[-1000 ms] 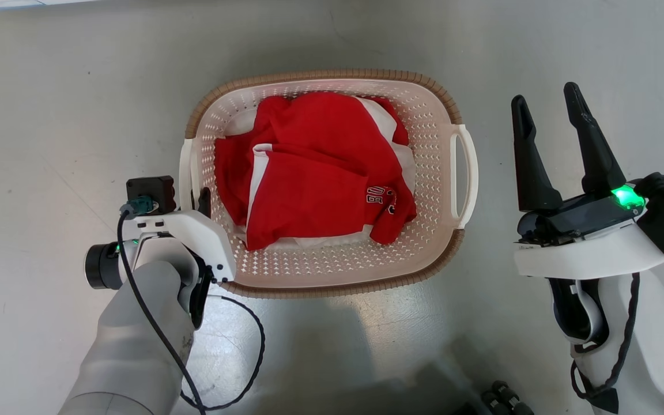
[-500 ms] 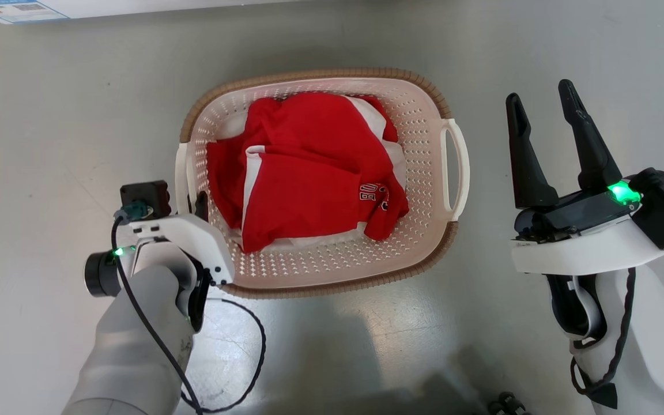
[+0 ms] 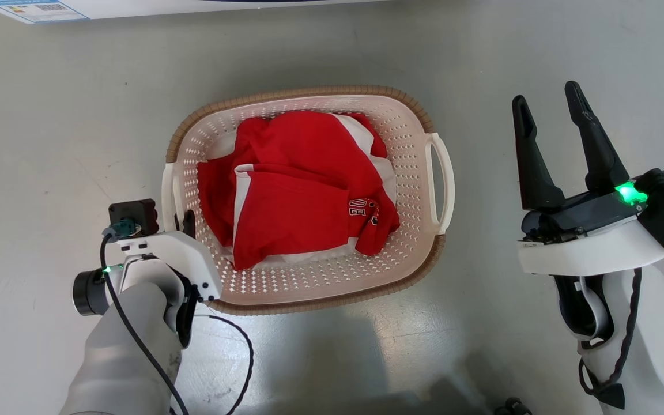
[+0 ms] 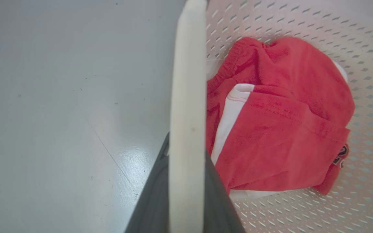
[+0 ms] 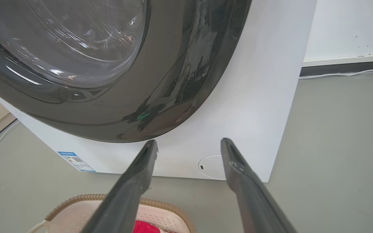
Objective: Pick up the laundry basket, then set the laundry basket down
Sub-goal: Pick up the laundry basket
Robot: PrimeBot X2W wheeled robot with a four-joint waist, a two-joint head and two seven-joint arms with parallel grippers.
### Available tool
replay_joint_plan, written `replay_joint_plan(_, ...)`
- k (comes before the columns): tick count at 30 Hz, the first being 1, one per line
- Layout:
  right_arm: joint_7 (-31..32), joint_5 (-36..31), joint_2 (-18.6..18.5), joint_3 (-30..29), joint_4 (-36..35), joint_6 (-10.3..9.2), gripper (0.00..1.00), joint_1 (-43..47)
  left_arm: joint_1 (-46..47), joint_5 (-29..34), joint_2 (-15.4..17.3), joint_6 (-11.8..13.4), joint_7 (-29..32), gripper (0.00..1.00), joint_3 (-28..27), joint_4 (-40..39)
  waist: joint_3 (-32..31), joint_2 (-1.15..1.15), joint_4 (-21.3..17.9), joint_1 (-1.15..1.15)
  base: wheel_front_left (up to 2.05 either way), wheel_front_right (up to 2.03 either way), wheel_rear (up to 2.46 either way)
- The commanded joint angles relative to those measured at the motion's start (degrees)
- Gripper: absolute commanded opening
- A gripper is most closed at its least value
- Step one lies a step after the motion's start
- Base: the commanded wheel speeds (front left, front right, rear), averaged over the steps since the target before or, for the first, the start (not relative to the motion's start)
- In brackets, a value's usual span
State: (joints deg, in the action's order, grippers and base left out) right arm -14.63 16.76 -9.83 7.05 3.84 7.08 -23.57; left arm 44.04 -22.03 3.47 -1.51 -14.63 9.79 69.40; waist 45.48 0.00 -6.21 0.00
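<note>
at the near left, the left gripper (image 3: pixel 179 222) is clamped across the white loop handle (image 3: pixel 166 190), likely a one-sided hold for carrying. the right gripper (image 3: pixel 546 95) hangs spread wide and empty, well clear. farther out, the laundry basket (image 3: pixel 332 279) with its red garment (image 3: pixel 303 190) sits on or just above the floor (image 3: pixel 49 144), i cannot tell which, before the washing machine (image 5: pixel 264 97).

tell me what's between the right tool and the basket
Just bare grey floor; the head view shows nothing lying between the right tool and the basket.
</note>
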Motion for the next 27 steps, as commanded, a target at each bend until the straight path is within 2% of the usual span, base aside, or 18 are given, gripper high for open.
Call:
replay_joint_plan(1,-0.37,0.47,-0.13,0.9,-1.27,0.41,1.0,1.88,-1.65,0.33,1.23,0.26,-0.37,0.0,-1.21,-0.42,0.06,0.0,0.07,0.0,0.0,0.0,0.0)
replay_joint_plan(4,-0.37,0.53,-0.34,0.89,-1.24,0.41,1.0,1.83,-1.39,0.8,1.22,0.36,-0.37,0.01,-1.04,-0.07,0.11,0.0,0.22,0.0,0.0,0.0,0.0)
replay_joint_plan(6,-0.37,0.55,-0.48,0.88,-1.14,0.41,1.0,1.85,-1.23,0.96,1.14,0.47,-0.37,0.73,-1.01,0.23,0.04,0.0,0.33,0.0,0.0,0.0,0.0)
replay_joint_plan(7,-0.37,0.47,-0.54,0.94,-1.05,0.41,1.0,1.95,-1.15,1.05,1.04,0.64,-0.37,1.0,-1.03,0.52,-0.14,0.0,0.43,0.0,0.0,0.0,0.0)
replay_joint_plan(16,-0.37,0.47,-0.44,1.17,0.11,0.41,1.0,2.31,-2.65,1.04,0.97,1.72,-0.37,1.0,-2.21,-0.61,-2.9,0.0,0.8,0.0,0.0,0.0,0.0)
replay_joint_plan(27,-0.37,1.06,0.87,1.27,2.39,0.41,1.0,2.98,-7.55,3.53,1.84,1.43,-0.37,1.0,-5.56,-12.33,-9.43,0.0,0.82,0.0,0.0,0.0,0.0)
